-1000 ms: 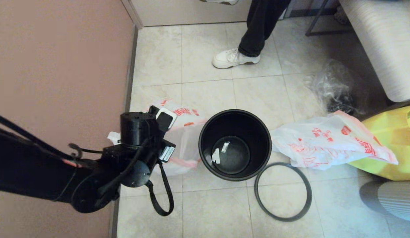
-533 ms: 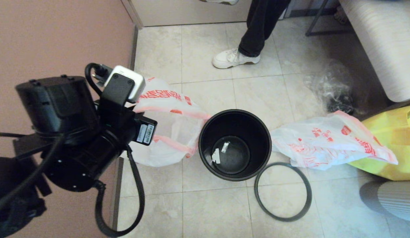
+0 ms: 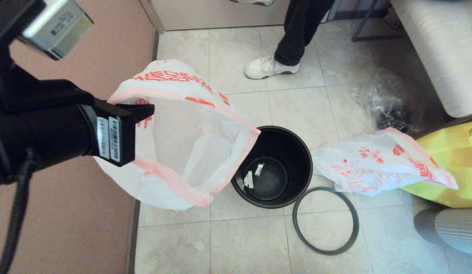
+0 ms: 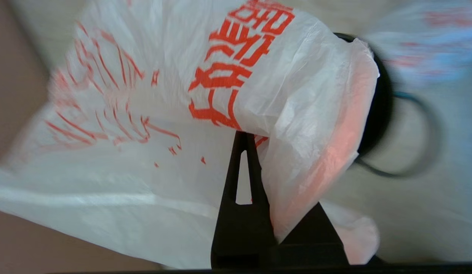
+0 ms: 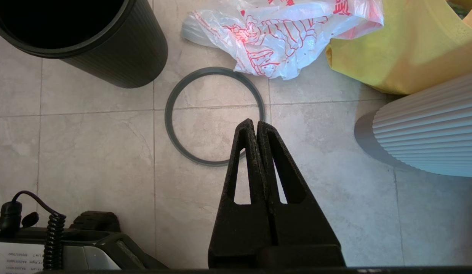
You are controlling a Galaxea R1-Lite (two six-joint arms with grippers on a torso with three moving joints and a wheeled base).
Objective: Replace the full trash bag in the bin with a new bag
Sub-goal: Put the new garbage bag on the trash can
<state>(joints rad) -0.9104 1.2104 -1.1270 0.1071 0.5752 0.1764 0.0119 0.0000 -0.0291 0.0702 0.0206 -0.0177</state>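
Observation:
My left gripper [image 3: 149,110] is raised left of the bin and shut on the new bag [image 3: 175,152], a thin white bag with red print and pink-orange edges. The bag hangs open-mouthed, one edge over the bin's left rim. In the left wrist view the film [image 4: 144,95] is pinched at the gripper [image 4: 246,137]. The bin [image 3: 272,129] stands open, with only white scraps at its bottom. Its ring rim [image 3: 295,220] lies on the floor. The full trash bag [image 3: 373,163] lies right of the bin; its contents do not show. My right gripper [image 5: 256,125] hangs shut and empty over the ring [image 5: 168,116].
A pink wall [image 3: 68,57] runs close on the left. A person's leg and white shoe [image 3: 270,66] stand behind the bin. A yellow fabric bag [image 3: 449,182], a clear plastic bag [image 3: 384,99] and a ribbed white object [image 3: 449,228] crowd the right.
My left arm has risen and lifted the new bag off the floor. The bag's mouth has spread open and now reaches the bin's left rim.

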